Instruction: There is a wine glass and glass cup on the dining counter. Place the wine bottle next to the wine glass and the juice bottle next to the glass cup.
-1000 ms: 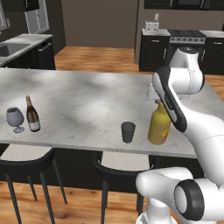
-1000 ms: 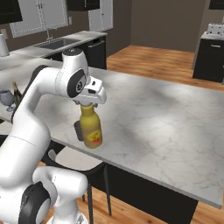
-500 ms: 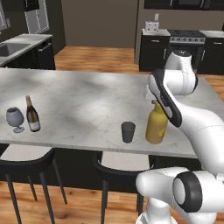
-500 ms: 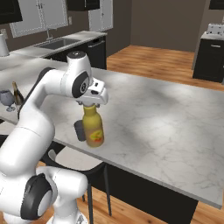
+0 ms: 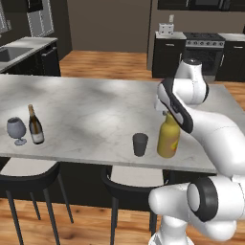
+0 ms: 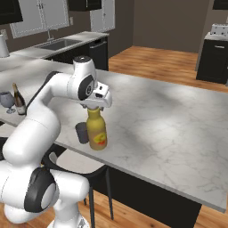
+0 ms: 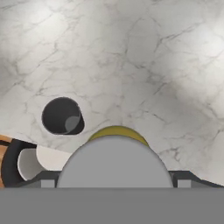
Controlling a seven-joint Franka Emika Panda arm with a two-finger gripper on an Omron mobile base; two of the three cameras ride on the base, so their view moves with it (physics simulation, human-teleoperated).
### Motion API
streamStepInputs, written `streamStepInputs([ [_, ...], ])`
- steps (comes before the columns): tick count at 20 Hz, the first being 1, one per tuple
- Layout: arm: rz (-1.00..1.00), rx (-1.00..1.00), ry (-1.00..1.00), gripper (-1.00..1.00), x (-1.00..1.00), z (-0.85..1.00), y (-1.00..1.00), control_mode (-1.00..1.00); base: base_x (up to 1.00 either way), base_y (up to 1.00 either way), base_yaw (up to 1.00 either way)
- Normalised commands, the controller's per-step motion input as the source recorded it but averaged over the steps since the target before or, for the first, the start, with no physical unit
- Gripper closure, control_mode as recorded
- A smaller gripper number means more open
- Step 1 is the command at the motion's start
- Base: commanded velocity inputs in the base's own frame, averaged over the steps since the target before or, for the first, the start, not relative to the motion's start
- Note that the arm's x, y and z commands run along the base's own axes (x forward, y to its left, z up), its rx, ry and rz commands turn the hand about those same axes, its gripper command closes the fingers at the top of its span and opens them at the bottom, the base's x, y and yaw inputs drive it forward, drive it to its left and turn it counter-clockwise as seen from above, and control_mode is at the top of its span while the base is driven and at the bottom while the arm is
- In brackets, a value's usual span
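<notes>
**Juice bottle at the tumbler, gripper over its cap**

Item: my two-finger gripper (image 6: pixel 94 108) sits atop the grey cap of the plump yellow juice bottle (image 5: pixel 168 138); I cannot tell whether the fingers clamp it or stand apart. Bottle upright on the grey-white marble dining counter (image 5: pixel 95 110), near its front edge, just beside the short dark glass cup (image 5: pixel 140 144). Far along: slim dark wine bottle (image 5: pixel 34 126) beside the blue-grey stemmed wine glass (image 5: pixel 16 129)

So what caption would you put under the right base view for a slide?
White arm's end effector atop the juice bottle, standing beside the glass cup on the dining counter.
</notes>
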Motion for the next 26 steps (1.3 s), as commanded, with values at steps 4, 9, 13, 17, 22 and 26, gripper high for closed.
streamStepInputs([
  [4, 0.0, 0.0, 0.02, 1.0, 0.26, -0.18, 0.0, -1.0, 0.0, 0.0, 0.0],
  [9, 0.01, 0.0, 0.0, 1.0, 0.24, -0.13, 0.0, -1.0, 0.0, 0.0, 0.0],
  [13, 0.02, 0.0, 0.0, 1.0, 0.2, -0.13, 0.0, -1.0, 0.0, 0.0, 0.0],
  [17, 0.02, 0.0, 0.0, 1.0, 0.23, -0.14, 0.0, -1.0, 0.0, 0.0, 0.0],
  [22, 0.02, 0.0, 0.0, 1.0, 0.2, -0.12, 0.0, -1.0, 0.0, 0.0, 0.0],
  [26, 0.02, 0.0, 0.0, 1.0, 0.17, -0.11, 0.0, -1.0, 0.0, 0.0, 0.0],
])
